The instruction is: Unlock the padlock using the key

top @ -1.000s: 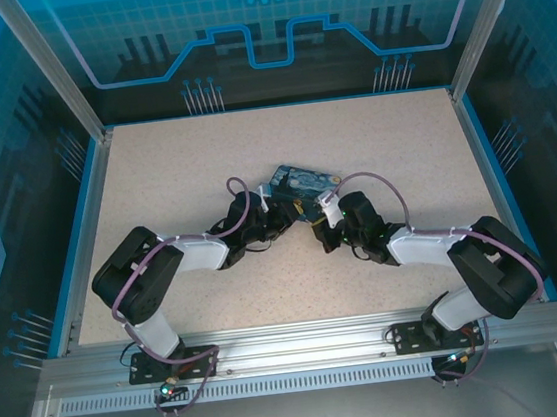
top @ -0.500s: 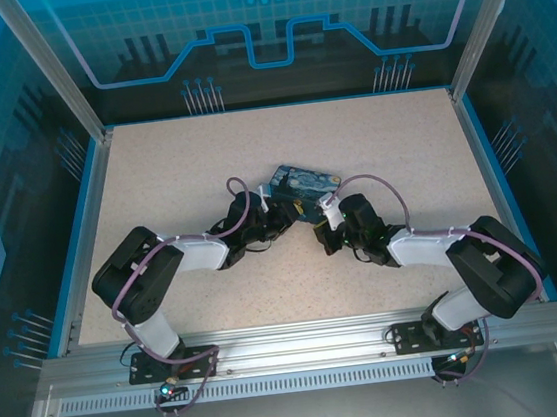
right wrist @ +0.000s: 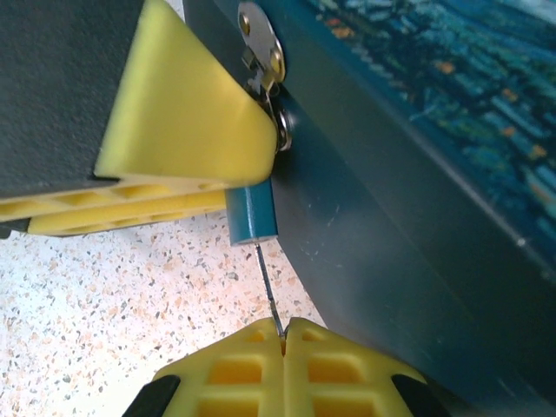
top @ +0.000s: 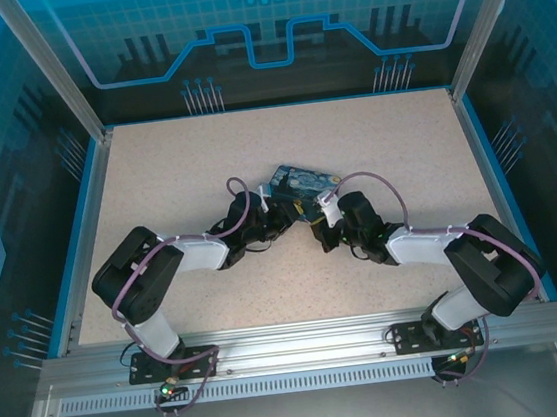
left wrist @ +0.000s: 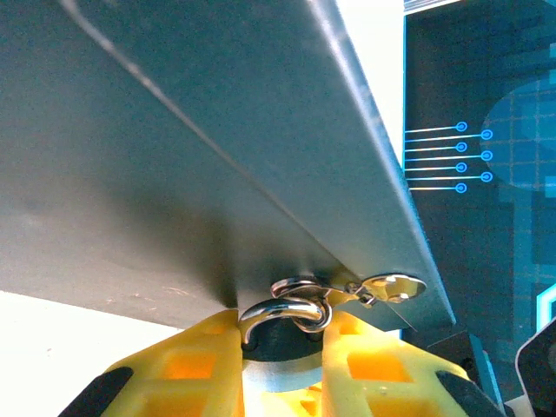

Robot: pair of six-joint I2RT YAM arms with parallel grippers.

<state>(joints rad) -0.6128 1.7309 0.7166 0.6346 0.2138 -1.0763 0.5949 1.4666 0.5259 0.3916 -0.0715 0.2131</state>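
Note:
The padlock (left wrist: 271, 309) hangs by its chrome shackle from the hasp (left wrist: 395, 285) of the blue painted tin (top: 307, 178). My left gripper (left wrist: 282, 337) is shut on the padlock's body, one yellow finger on each side. From the right wrist the padlock's body (right wrist: 252, 213) looks teal and sits just under a left finger (right wrist: 174, 113). The key (right wrist: 268, 291), a thin metal sliver, runs from the bottom of the padlock down into my right gripper (right wrist: 284, 337), which is shut on it. From above, the left gripper (top: 287, 213) and right gripper (top: 319, 229) meet at the tin's near side.
The tin's dark side wall (right wrist: 391, 226) stands close on the right of the key. Speckled tabletop (right wrist: 130, 295) lies open to the left of it. A blue rim (top: 84, 226) and glass walls enclose the table.
The right arm's elbow has stayed in place. Both grippers keep their holds at the tin's near side.

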